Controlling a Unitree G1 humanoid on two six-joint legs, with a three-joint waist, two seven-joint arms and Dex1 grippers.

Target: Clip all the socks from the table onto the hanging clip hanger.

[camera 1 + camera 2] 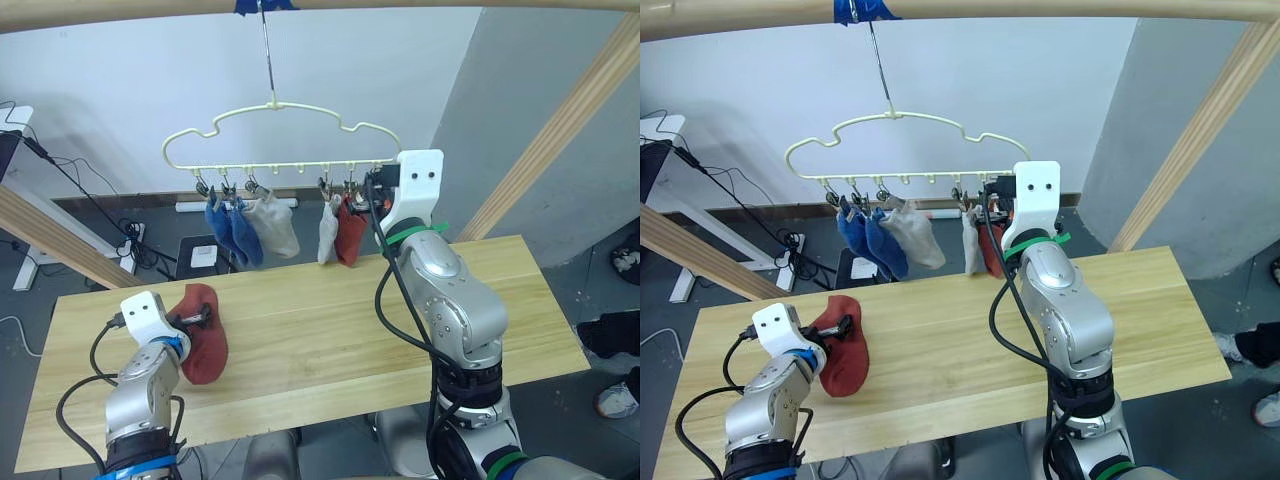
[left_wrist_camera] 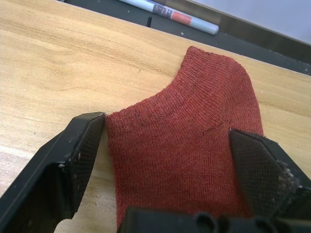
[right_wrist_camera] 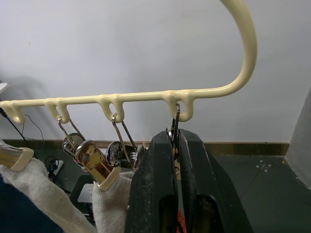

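Observation:
One rust-red sock point(image 1: 205, 348) lies flat on the left part of the wooden table point(image 1: 330, 340). My left gripper point(image 1: 197, 318) is open and low over it, one finger point(image 2: 73, 155) on each side of the sock point(image 2: 189, 131). The pale-yellow clip hanger point(image 1: 280, 163) hangs behind the table's far edge. Clipped to it are two blue socks point(image 1: 228, 232), two light grey socks point(image 1: 277, 226) and a rust-red sock point(image 1: 351, 233). My right gripper point(image 3: 175, 141) is raised at the hanger's right end. It is shut on the rightmost metal clip point(image 3: 176, 114), above that red sock.
A thick wooden rail with blue tape point(image 1: 262, 5) carries the hanger's hook. Slanted wooden beams stand at the right point(image 1: 560, 130) and left point(image 1: 50, 235). Cables and a white box point(image 1: 203, 256) lie on the floor behind the table.

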